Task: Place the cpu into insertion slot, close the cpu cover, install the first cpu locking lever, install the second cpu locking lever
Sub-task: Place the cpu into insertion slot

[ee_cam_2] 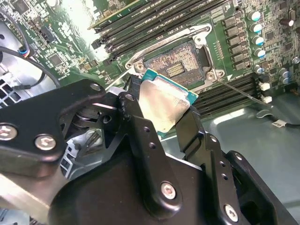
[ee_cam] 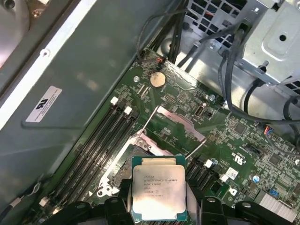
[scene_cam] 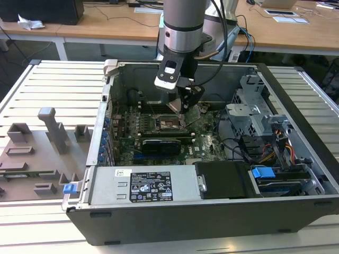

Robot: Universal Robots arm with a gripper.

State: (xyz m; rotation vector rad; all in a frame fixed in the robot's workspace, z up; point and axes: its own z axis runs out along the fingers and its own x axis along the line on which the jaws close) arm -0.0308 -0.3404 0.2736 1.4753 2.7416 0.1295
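First wrist view: claw [ee_cam: 158, 200] clamps cpu [ee_cam: 158, 190] (printed lines on lid) above insertion slot [ee_cam: 124, 164]

Uncovered insertion slot [ee_cam_2: 180, 65]; cpu cover [ee_cam: 183, 123] raised at its edge.

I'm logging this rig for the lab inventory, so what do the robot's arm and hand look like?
The arm is a silver-grey cylinder with a dark band, black cables running beside it and a white block at the wrist. The hand is black, with flat jointed fingers fastened by silver screws.
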